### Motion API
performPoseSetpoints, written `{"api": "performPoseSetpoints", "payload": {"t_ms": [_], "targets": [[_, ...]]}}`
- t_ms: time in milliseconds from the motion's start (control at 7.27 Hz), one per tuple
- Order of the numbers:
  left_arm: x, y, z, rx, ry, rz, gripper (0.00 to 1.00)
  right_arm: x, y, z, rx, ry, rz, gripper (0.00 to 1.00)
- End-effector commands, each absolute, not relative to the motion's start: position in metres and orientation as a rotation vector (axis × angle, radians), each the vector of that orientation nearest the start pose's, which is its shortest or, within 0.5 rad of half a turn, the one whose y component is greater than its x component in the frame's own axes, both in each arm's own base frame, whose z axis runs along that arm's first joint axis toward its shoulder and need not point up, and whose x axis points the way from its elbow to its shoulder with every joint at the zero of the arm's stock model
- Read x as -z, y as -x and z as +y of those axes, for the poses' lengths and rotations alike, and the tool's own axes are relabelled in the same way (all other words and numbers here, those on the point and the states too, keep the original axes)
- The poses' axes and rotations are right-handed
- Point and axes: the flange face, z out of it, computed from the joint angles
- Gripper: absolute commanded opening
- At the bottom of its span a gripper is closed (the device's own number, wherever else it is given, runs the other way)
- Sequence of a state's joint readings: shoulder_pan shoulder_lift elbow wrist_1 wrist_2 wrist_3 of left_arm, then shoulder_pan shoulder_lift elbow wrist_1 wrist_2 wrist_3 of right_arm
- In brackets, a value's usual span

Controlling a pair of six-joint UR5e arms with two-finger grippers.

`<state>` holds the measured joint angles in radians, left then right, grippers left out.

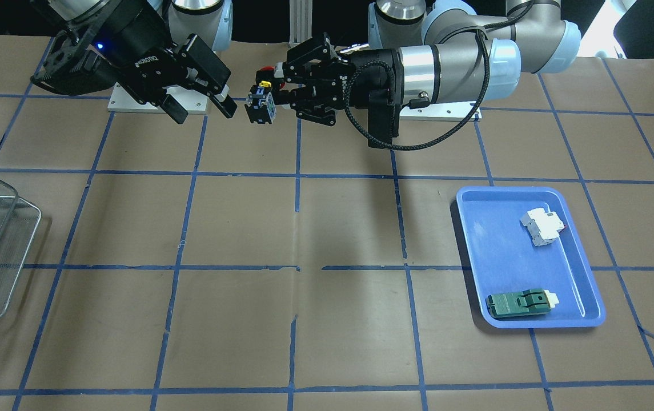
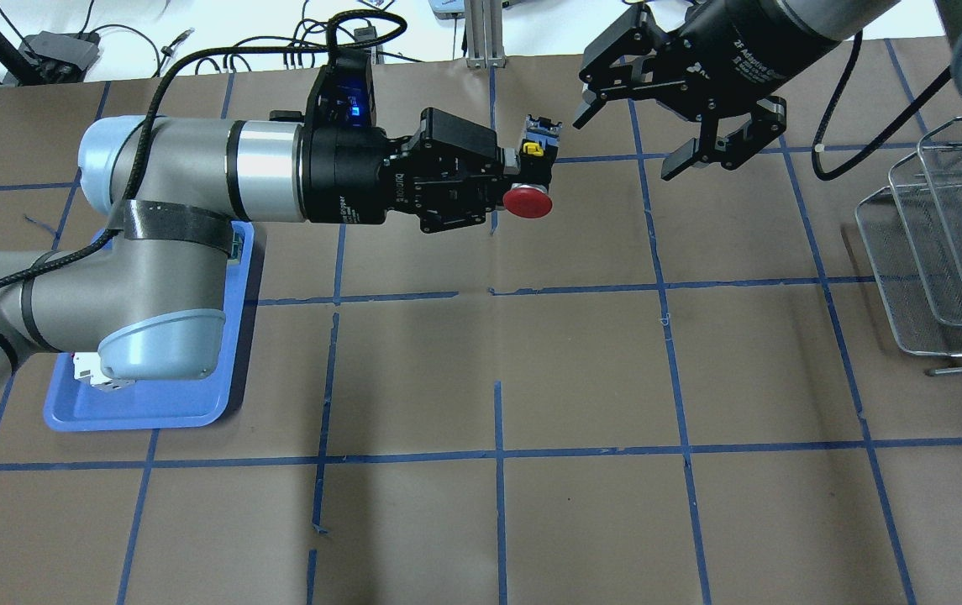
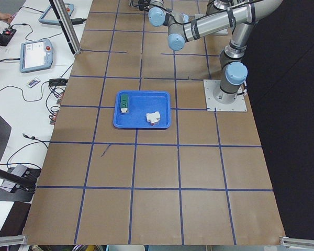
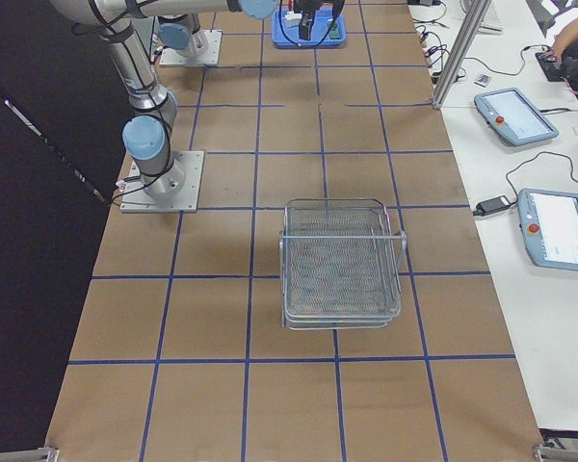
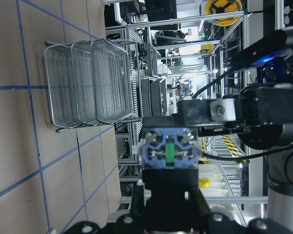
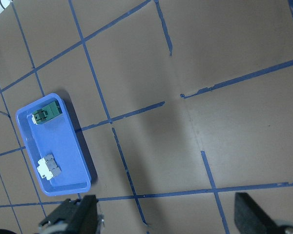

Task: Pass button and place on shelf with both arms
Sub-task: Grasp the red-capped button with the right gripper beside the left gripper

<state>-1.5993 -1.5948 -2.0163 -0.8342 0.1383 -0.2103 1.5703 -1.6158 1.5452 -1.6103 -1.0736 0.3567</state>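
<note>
L hand (image 2: 521,176) clamped on button (image 2: 528,202), midair; R hand (image 2: 628,141) wide open, empty, prob. not touching it.

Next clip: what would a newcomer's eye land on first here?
The left gripper holds the red-capped button up over the middle of the table, and the open right gripper faces it across a small gap. After that, the blue tray with a white breaker block and a green module on the robot's left, and the wire shelf on its right.
</note>
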Motion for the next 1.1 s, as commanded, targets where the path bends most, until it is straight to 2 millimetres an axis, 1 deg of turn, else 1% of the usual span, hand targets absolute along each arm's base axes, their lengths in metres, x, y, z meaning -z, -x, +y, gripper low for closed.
{"api": "performPoseSetpoints", "payload": {"t_ms": [0,138,413,550,688,826,963], "targets": [[-0.424,0.244,-0.452,-0.058,0.046,-1.706,0.0,-0.54,-0.182,-0.489,0.034,-0.457,2.581,1.0],[-0.423,0.244,-0.452,-0.057,0.044,-1.709,0.0,-0.545,-0.182,-0.496,0.046,-0.459,2.58,1.0],[-0.422,0.244,-0.452,-0.055,0.044,-1.711,0.0,-0.558,-0.183,-0.517,0.074,-0.458,2.58,1.0],[-0.424,0.244,-0.452,-0.058,0.045,-1.709,0.0,-0.556,-0.195,-0.513,0.034,-0.533,2.57,1.0],[-0.423,0.244,-0.453,-0.057,0.044,-1.709,0.0,-0.553,-0.231,-0.499,0.019,-0.458,2.615,1.0],[-0.424,0.244,-0.452,-0.057,0.044,-1.708,0.0,-0.543,-0.246,-0.499,0.01,-0.427,2.672,1.0],[-0.425,0.244,-0.453,-0.058,0.046,-1.705,0.0,-0.542,-0.248,-0.501,0.0,-0.432,2.665,1.0]]}}
